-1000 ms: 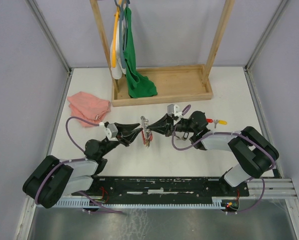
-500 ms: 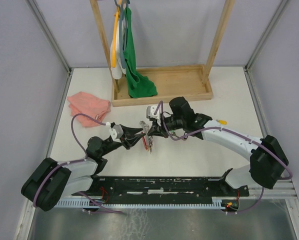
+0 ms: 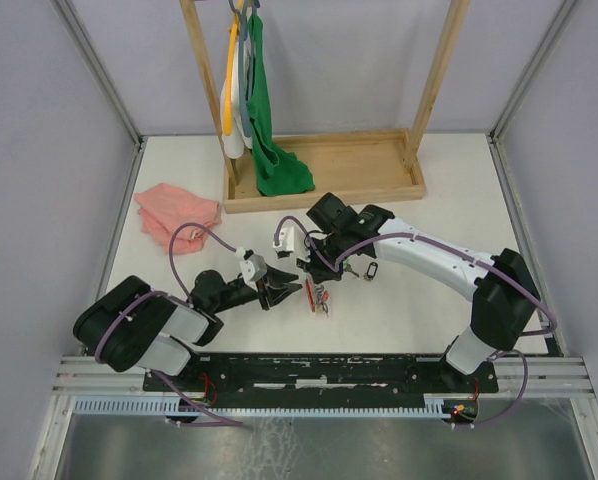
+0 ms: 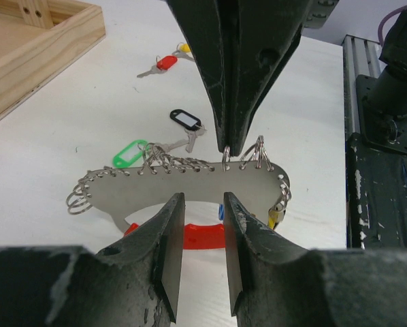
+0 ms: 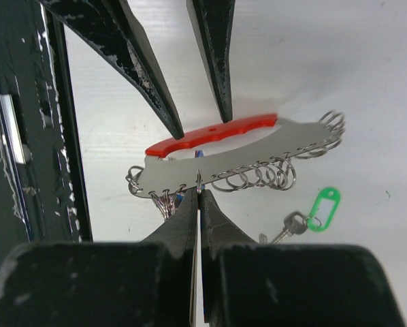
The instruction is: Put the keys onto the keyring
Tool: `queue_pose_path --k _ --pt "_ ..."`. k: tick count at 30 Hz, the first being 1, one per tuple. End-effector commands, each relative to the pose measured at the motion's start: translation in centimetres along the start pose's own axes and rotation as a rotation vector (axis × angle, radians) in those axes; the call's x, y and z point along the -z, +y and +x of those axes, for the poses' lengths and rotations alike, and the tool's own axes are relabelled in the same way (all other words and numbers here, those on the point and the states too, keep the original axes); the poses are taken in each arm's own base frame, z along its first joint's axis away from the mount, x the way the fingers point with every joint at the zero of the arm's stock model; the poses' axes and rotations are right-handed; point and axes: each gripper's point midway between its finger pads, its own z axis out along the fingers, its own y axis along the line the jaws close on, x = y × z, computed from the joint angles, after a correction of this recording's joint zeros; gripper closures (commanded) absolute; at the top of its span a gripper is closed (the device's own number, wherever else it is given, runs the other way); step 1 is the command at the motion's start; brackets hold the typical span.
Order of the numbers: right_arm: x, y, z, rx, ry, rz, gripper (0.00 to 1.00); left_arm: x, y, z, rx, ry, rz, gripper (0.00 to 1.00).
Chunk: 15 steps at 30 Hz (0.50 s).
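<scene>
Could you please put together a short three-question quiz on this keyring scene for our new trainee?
1. True or false: the right gripper is wide open.
2. Which loose key lies nearest the keyring? A green-tagged, B yellow-tagged, C red-tagged.
3. What colour is the keyring part at the tips of the left gripper?
Key: 1 false, it is shut on a small ring at the keyring's edge. 2 A, the green-tagged key. 3 the red part.
</scene>
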Motion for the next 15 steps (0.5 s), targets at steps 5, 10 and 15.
queue_pose_path --k 5,10,15 --pt "1.1 0.4 -0.7 0.065 0.059 -0.001 0.99 -1.8 -0.7 -3.4 -0.150 -0.116 0.073 0.64" --pt "1.3 0.5 -1.7 0.067 0.018 -0.005 0.99 -2.0 -1.1 -3.1 -0.152 -0.109 0.099 0.65" --pt "1.5 1.0 -2.6 0.065 -0.015 -0.029 0.99 -1.9 -1.5 -3.2 -0.162 -0.116 0.115 0.65"
